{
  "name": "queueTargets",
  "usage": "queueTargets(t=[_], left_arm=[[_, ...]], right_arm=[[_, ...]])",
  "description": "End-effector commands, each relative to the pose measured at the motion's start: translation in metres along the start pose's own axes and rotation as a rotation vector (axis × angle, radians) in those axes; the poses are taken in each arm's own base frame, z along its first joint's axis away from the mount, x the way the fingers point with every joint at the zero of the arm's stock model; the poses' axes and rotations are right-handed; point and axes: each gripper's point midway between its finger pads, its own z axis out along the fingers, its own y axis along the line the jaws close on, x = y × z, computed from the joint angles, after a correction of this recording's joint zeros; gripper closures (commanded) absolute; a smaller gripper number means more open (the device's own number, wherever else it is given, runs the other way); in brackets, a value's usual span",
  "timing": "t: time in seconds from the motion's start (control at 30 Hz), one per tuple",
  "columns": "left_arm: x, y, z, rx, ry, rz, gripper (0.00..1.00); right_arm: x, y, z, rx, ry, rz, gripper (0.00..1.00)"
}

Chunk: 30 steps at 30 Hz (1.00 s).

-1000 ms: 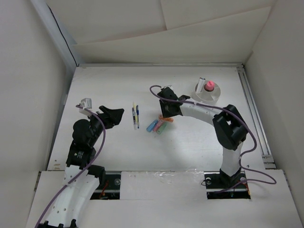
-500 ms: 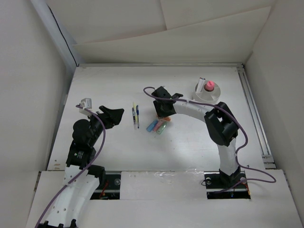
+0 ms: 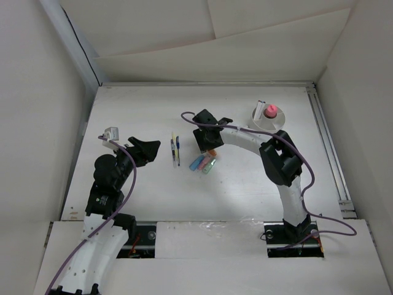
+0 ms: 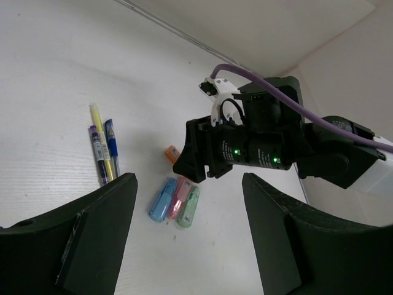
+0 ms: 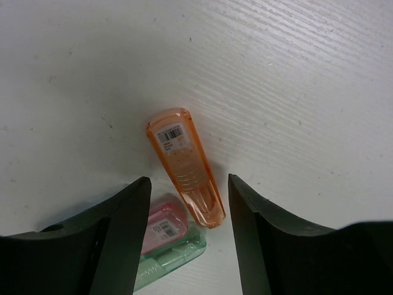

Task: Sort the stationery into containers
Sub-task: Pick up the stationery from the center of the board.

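Note:
The orange marker (image 5: 186, 166) lies flat on the table between the open fingers of my right gripper (image 5: 188, 190), which hovers just above it. The pink marker (image 5: 161, 228) and green marker (image 5: 175, 261) lie beside its near end. In the top view the right gripper (image 3: 206, 140) is over the marker cluster: blue marker (image 3: 196, 163), pink marker (image 3: 206, 163), green marker (image 3: 211, 165). The yellow pen (image 3: 173, 146) and blue pen (image 3: 178, 149) lie to the left. The white divided cup (image 3: 269, 120) holds the pink rounded piece (image 3: 269, 110). My left gripper (image 3: 145, 150) is open and empty.
White walls enclose the table on the left, right and back. A metal rail (image 3: 328, 147) runs along the right edge. The right arm's purple cable (image 3: 190, 115) loops above its wrist. A dark third pen (image 4: 97, 153) lies against the yellow one.
My right gripper has moved slightly left over the marker cluster, and now straddles the orange marker. The left arm has not moved.

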Motion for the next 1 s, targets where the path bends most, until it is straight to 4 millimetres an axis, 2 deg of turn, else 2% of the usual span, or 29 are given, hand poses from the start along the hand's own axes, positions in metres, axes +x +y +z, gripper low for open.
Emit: queueTargets(t=[0.0, 0.07, 0.2, 0.27, 0.3, 0.33, 0.4, 0.73, 0.77, 0.87, 0.97], left_arm=[[-0.006, -0.008, -0.001, 0.037, -0.026, 0.009, 0.34], [-0.006, -0.008, -0.001, 0.037, -0.026, 0.009, 0.34], [-0.006, -0.008, -0.001, 0.037, -0.026, 0.009, 0.34], [-0.006, -0.008, -0.001, 0.037, -0.026, 0.009, 0.34], [-0.006, -0.008, -0.001, 0.037, -0.026, 0.009, 0.34], [-0.006, -0.008, -0.001, 0.037, -0.026, 0.009, 0.34], [-0.006, -0.008, -0.001, 0.037, -0.026, 0.009, 0.34], [-0.006, -0.008, -0.001, 0.037, -0.026, 0.009, 0.34], [-0.006, -0.008, -0.001, 0.037, -0.026, 0.009, 0.34], [-0.006, -0.008, -0.001, 0.037, -0.026, 0.009, 0.34], [-0.006, -0.008, -0.001, 0.037, -0.026, 0.009, 0.34]], right_arm=[[-0.017, 0.013, -0.016, -0.06, -0.039, -0.025, 0.41], [-0.022, 0.016, -0.018, -0.072, -0.048, -0.022, 0.41], [-0.029, 0.016, -0.002, -0.066, -0.045, -0.024, 0.41], [-0.039, 0.007, 0.0, -0.058, -0.057, -0.002, 0.41], [-0.034, 0.009, 0.005, -0.067, -0.043, -0.005, 0.41], [-0.043, 0.005, 0.004, -0.066, -0.063, 0.008, 0.41], [-0.042, 0.004, 0.011, -0.075, -0.052, 0.014, 0.41], [-0.04, 0.003, 0.021, -0.05, -0.03, 0.01, 0.45], [-0.045, 0.003, 0.019, -0.053, -0.043, 0.012, 0.45], [-0.047, 0.004, 0.02, -0.053, -0.043, 0.012, 0.49], [-0.045, 0.001, 0.024, -0.032, -0.039, 0.011, 0.59]])
